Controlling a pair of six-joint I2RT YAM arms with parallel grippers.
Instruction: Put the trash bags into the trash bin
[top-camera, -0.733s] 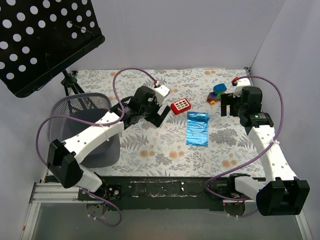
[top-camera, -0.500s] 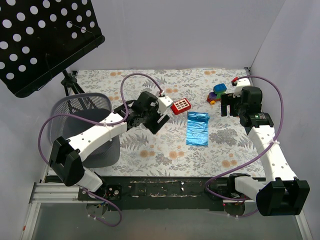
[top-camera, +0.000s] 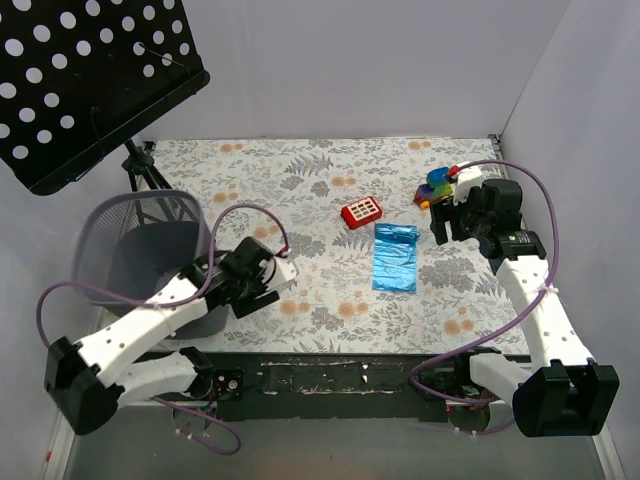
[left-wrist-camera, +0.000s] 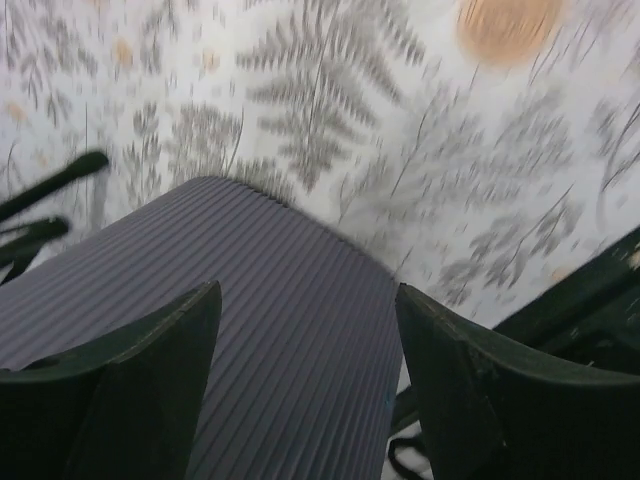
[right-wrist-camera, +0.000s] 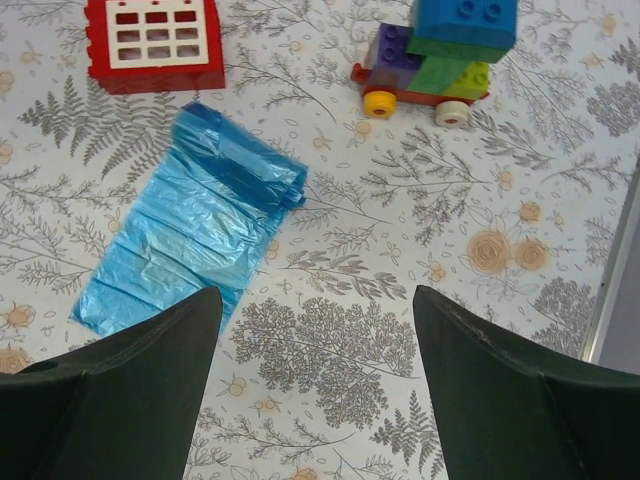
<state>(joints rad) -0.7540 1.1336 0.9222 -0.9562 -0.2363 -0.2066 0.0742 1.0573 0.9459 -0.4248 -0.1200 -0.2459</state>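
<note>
The blue trash bag (top-camera: 395, 257) lies flat and crinkled on the floral table, right of the middle; it also shows in the right wrist view (right-wrist-camera: 190, 235). The grey mesh trash bin (top-camera: 150, 215) stands at the left. My left gripper (top-camera: 250, 290) is open beside the bin's right side. In the left wrist view its ribbed dark wall (left-wrist-camera: 250, 340) fills the gap between my fingers (left-wrist-camera: 310, 295). My right gripper (top-camera: 450, 232) is open and empty above the table, just right of the bag (right-wrist-camera: 315, 300).
A red toy block (top-camera: 361, 211) lies just beyond the bag's far end (right-wrist-camera: 155, 40). A multicoloured toy-brick car (top-camera: 438, 185) (right-wrist-camera: 440, 50) sits by my right gripper. A black perforated music stand (top-camera: 90, 80) and its tripod rise at the back left. White walls enclose the table.
My left arm has drawn back from near the red block toward the near left. The bin now stands further left and more upright. My right gripper has shifted slightly left.
</note>
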